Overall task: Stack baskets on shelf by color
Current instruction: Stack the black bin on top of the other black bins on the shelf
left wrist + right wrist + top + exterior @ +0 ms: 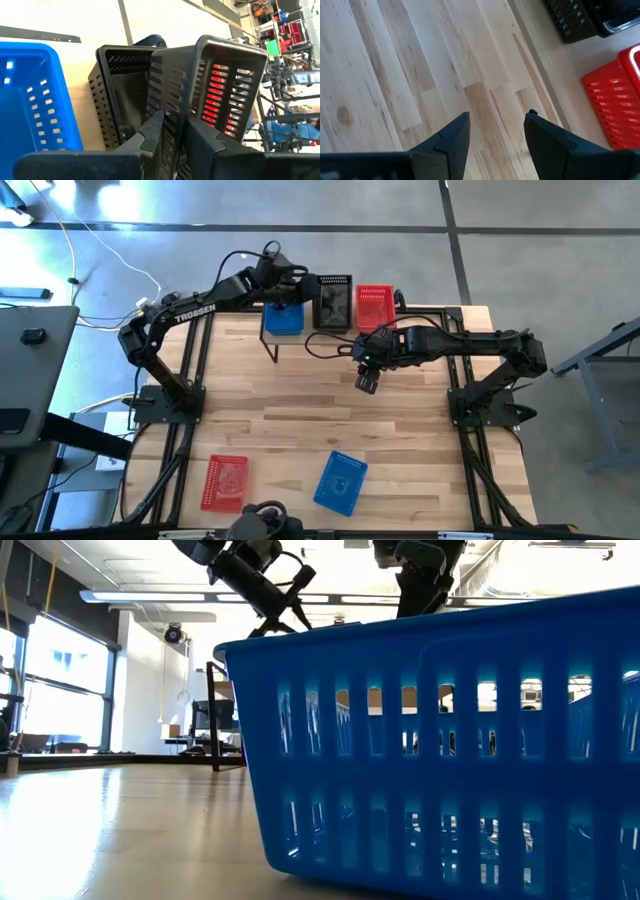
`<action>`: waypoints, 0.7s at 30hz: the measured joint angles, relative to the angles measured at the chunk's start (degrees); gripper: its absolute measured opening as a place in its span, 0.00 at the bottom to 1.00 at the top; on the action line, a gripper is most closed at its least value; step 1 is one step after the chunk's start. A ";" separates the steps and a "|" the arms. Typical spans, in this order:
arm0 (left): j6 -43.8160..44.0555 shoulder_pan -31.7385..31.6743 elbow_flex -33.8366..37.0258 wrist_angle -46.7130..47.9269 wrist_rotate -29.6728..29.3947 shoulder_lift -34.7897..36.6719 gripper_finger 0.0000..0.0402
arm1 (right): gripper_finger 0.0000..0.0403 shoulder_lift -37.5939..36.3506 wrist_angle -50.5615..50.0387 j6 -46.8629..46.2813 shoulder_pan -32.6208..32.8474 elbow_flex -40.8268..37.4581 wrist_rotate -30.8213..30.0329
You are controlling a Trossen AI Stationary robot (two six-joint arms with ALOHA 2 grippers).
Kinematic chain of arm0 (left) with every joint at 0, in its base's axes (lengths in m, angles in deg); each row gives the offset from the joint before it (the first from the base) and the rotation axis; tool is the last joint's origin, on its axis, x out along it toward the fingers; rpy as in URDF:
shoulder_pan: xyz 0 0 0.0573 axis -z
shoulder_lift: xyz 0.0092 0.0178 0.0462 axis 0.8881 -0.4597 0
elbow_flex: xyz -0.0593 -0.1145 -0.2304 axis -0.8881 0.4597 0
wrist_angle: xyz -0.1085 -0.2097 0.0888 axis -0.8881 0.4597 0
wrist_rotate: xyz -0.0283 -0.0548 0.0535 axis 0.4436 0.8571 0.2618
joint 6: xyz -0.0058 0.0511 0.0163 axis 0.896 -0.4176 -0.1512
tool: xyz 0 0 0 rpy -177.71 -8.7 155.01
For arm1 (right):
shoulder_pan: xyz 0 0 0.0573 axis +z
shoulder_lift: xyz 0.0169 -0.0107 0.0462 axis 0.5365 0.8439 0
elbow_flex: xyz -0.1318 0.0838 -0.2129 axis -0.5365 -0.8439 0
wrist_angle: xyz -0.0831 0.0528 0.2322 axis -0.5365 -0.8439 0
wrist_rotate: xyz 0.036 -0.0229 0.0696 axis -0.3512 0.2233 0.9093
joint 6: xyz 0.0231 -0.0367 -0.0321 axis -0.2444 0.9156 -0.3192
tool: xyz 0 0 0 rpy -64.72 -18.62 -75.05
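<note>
On the shelf [310,330] at the table's far edge stand a blue basket [283,317], a black basket [333,308] and a red basket [375,305]. My left gripper [312,288] reaches over the shelf and is shut on a second black basket [220,80], which tilts against the standing black basket [120,95]. My right gripper [365,383] hovers open over bare tabletop in front of the shelf and touches nothing. Another red basket [225,482] and another blue basket [340,482] rest on their bases near the table's near edge. My left gripper pinches the side wall [172,112] of the tilted black basket, one finger inside the basket and one outside. The basket is tipped on its side with its open mouth toward my left wrist camera, and it leans partly into the standing black basket. The fingers [152,132] hide the contact itself.
The blue basket [450,740] at the near edge fills most of the low view. The shelf's black legs [275,350] stand on the table's far part. The arms' base frames sit at the table's left and right edges. Bare wood [420,75] lies under my right gripper [497,120].
</note>
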 joint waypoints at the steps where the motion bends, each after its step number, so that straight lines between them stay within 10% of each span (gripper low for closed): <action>1: 0.37 0.07 0.00 0.01 0.00 0.00 0.15 | 0.43 0.00 0.00 0.00 0.00 0.00 0.00; 21: 1.28 0.15 0.00 0.17 -0.15 0.00 0.15 | 0.43 0.00 -0.04 -3.08 -0.01 0.00 0.00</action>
